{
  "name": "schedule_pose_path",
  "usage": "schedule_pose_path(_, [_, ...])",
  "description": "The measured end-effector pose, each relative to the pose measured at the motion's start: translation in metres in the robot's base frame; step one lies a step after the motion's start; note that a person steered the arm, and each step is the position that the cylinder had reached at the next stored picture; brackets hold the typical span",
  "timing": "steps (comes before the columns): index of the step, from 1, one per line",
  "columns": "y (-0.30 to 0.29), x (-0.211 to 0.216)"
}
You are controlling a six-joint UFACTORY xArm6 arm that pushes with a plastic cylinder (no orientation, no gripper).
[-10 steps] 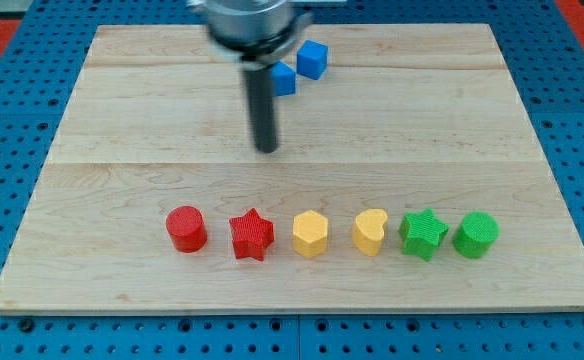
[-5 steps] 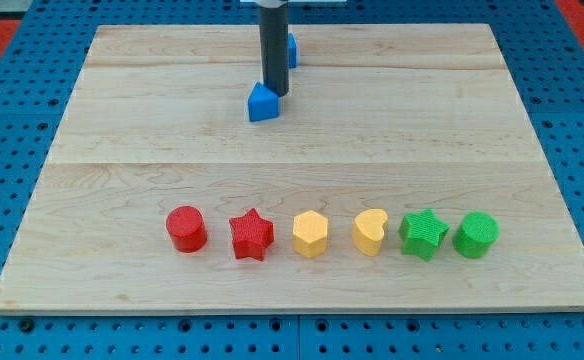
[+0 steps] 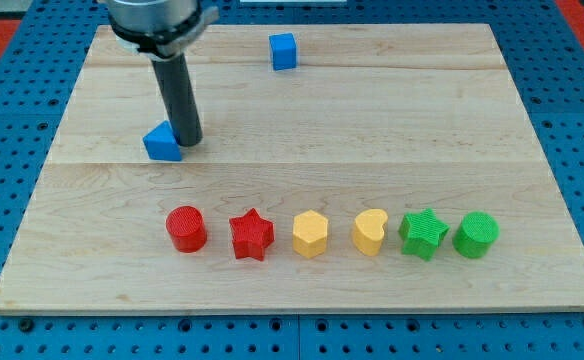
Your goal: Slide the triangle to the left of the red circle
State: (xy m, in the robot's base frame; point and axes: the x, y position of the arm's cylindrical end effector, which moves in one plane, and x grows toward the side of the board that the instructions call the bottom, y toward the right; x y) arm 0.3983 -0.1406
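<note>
The blue triangle block lies on the wooden board, left of centre and above the row of blocks. My tip rests against the triangle's right side. The red circle is the leftmost block of the row near the view's bottom, below and slightly right of the triangle.
A blue cube sits near the view's top. Right of the red circle stand a red star, a yellow hexagon, a yellow heart, a green star and a green circle.
My tip has moved left and down the view, pushing the blue triangle with it from the top centre to left of centre. The blue cube, earlier partly hidden, now shows.
</note>
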Motion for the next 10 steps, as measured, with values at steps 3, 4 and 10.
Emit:
schedule_pose_path(3, [-0.089,0.027])
schedule_pose_path(4, [-0.129,0.036])
schedule_pose_path(10, [-0.085,0.094])
